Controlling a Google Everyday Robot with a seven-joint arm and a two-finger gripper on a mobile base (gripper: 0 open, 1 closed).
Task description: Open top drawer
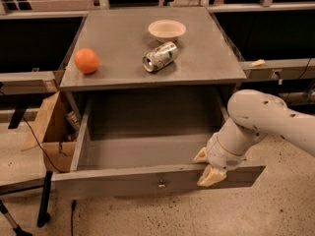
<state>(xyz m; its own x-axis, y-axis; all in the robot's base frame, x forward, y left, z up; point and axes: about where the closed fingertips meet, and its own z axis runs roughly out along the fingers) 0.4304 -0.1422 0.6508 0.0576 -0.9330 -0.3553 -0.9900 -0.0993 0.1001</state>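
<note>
The top drawer (123, 181) is pulled far out from the grey cabinet, showing its deep grey, bare inside. Its wide front panel carries a small round knob (161, 184) at centre. My gripper (206, 166) sits at the right end of the drawer's front edge, with one cream finger (211, 176) over the outer face of the panel and the other (200, 155) on the inner side. The white arm reaches in from the right.
On the cabinet top (113, 38) lie an orange (86, 61), a tipped drink can (159, 56) and a cream bowl (167, 30). An open cardboard box (53, 132) stands left of the drawer. Dark shelving runs on both sides. Speckled floor is in front.
</note>
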